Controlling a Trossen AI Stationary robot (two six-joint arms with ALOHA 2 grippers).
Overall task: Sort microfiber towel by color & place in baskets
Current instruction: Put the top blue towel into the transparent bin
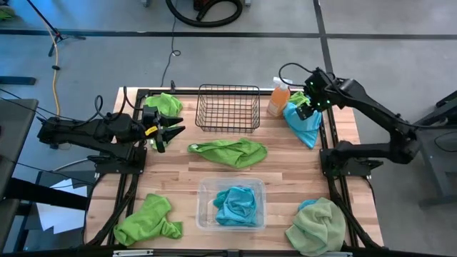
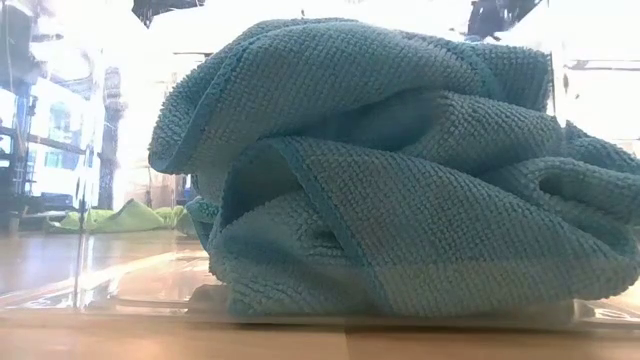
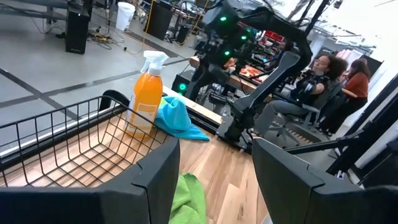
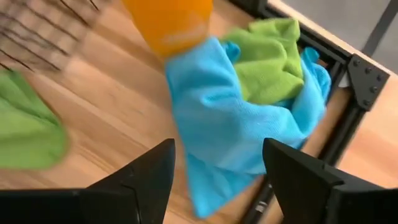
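Right gripper (image 4: 214,186) hovered, fingers wide, over turquoise blue microfiber towel (image 4: 230,124) beside orange spray bottle (image 1: 278,100), far right; best pinch blue fold only, sparing lime cloth (image 4: 270,53); left gripper (image 1: 166,132) fingers wide

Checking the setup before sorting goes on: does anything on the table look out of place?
An orange spray bottle stands beside the wire basket, with a blue towel bunched against it. It belongs to neither color group.

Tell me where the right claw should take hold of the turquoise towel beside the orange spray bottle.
Grip the turquoise microfiber towel at its raised bunched middle, coming straight down from above. It lies crumpled, touching the orange spray bottle, with a lime green cloth nested on it, so probably pinch its bare lower fold. The right claw hovers open above.
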